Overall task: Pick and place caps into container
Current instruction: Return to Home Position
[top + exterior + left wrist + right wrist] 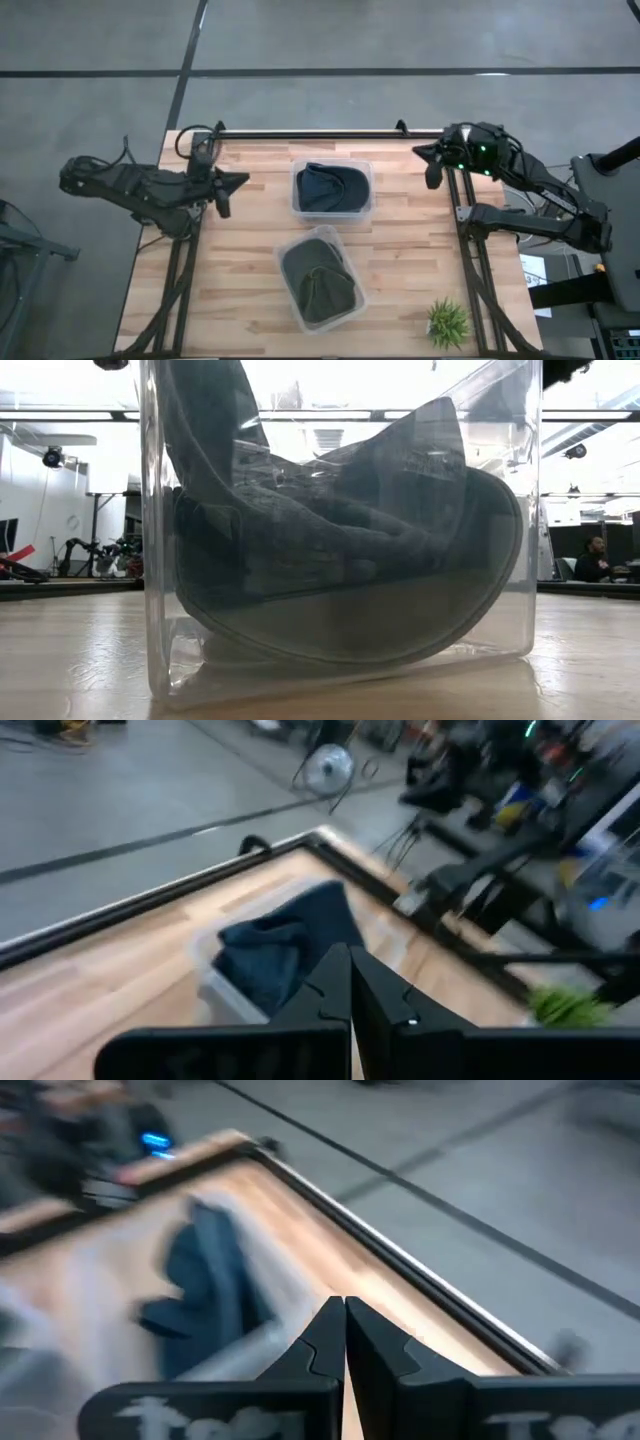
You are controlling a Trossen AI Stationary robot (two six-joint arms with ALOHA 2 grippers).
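Navy-blue caps (331,188) sit piled inside a clear container (368,170) at the table's far middle. Olive-green caps (320,280) fill a second clear container (347,245) nearer the front; the low view looks straight through its wall (155,540) at a cap's brim (400,630). My left gripper (226,195) hovers shut over the table's left edge, away from both containers. My right gripper (433,170) hovers shut over the far right corner. In the left wrist view the navy caps (285,955) lie ahead of the shut fingers (352,982).
A small green spiky plant (447,321) stands at the table's near right corner. A black rail (310,133) runs along the far edge. Bare wood lies between the containers and each arm. A person (597,558) sits far off in the room.
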